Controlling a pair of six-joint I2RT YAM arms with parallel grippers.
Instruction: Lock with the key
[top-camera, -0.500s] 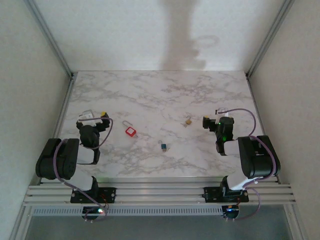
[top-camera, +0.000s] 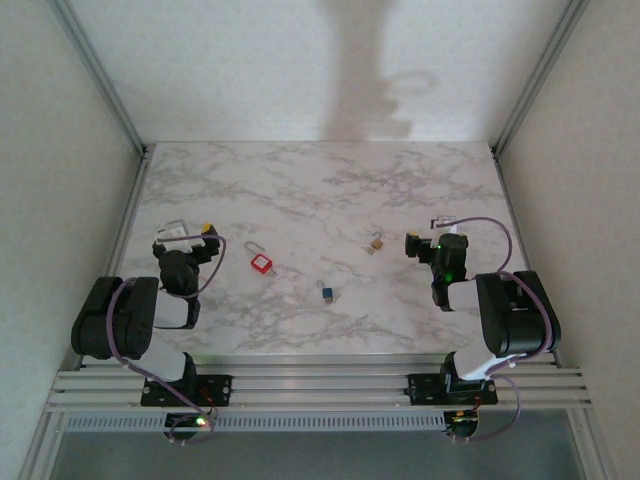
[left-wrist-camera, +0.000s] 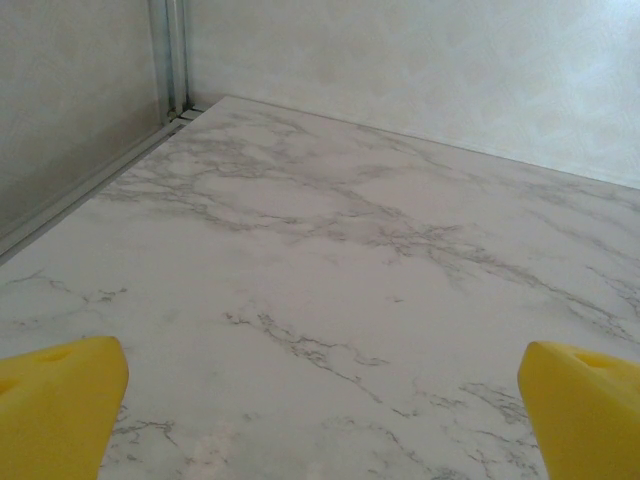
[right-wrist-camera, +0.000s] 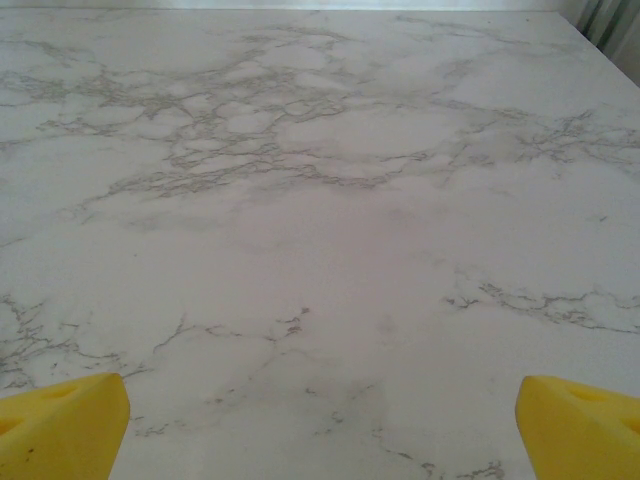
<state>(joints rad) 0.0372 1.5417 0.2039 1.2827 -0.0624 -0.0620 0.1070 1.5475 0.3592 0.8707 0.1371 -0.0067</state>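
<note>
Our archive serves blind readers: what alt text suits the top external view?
A red padlock, a small brass-coloured item and a small blue item lie apart on a marble table, between the open, empty left tool and right tool.

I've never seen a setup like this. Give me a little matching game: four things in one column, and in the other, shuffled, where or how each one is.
Things:
1. red padlock
2. brass padlock
3. small blue object
4. left gripper

Descriptions:
A. jaws wide open, nothing between them
B. lying on the right side of the table
C. lying on the left side of the table
D. between the two padlocks, closer to the near edge

Pairs: 1-C, 2-B, 3-D, 4-A
</note>
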